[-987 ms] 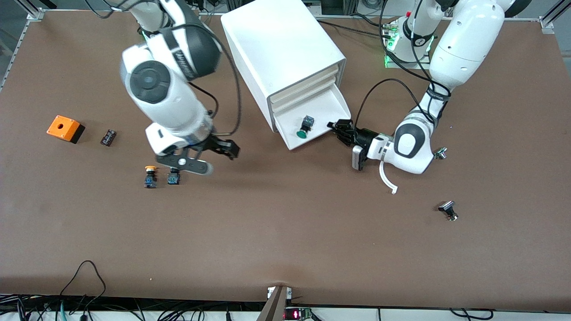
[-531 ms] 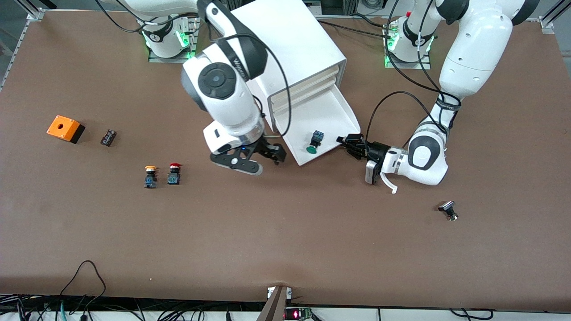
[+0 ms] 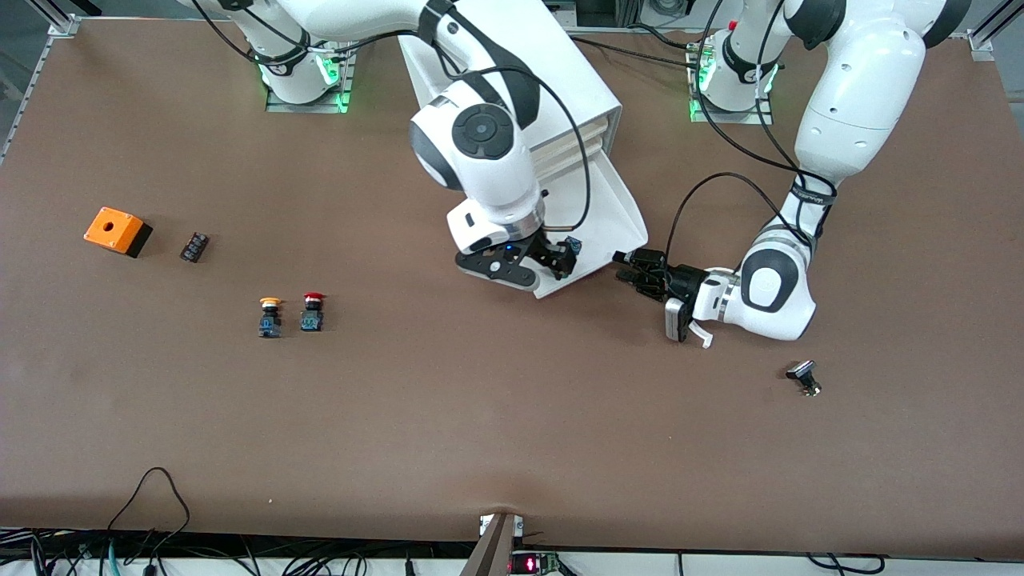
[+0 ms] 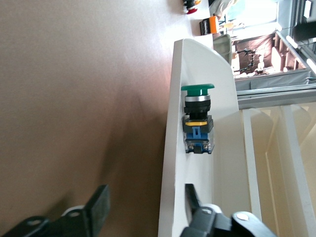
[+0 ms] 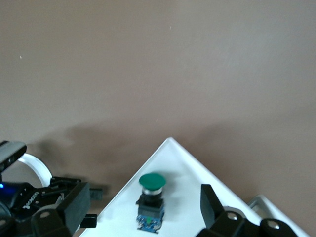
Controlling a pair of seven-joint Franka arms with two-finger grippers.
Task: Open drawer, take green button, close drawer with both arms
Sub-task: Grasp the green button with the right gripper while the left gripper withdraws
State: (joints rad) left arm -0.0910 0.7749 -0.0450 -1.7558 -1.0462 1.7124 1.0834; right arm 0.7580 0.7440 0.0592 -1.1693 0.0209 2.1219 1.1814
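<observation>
**Drawer is out, left gripper lets go, right gripper arrives over the button**

The lowest drawer of the white cabinet now stands pulled well out, farther than a second ago. The left gripper, which was clamped on the drawer's front corner then, has parted its fingers: in the left wrist view one finger sits outside the drawer's front wall and the other inside it, neither pressing on it. It lies just beside the drawer's front corner, toward the left arm's end of the table.

The right gripper has swung in from over the yellow-capped button and the red-capped button, which stand well away from the cabinet toward the right arm's end. It now hangs over the front part of the open drawer, fingers spread wide and empty.

The green-capped button lies on its side on the drawer floor, close to the front wall, directly under the right gripper and between its fingers as the right wrist view shows it.

The opening step looks finished. Next, I judge, the right gripper must descend and close on the button, then lift it clear before the drawer is pushed shut.
</observation>
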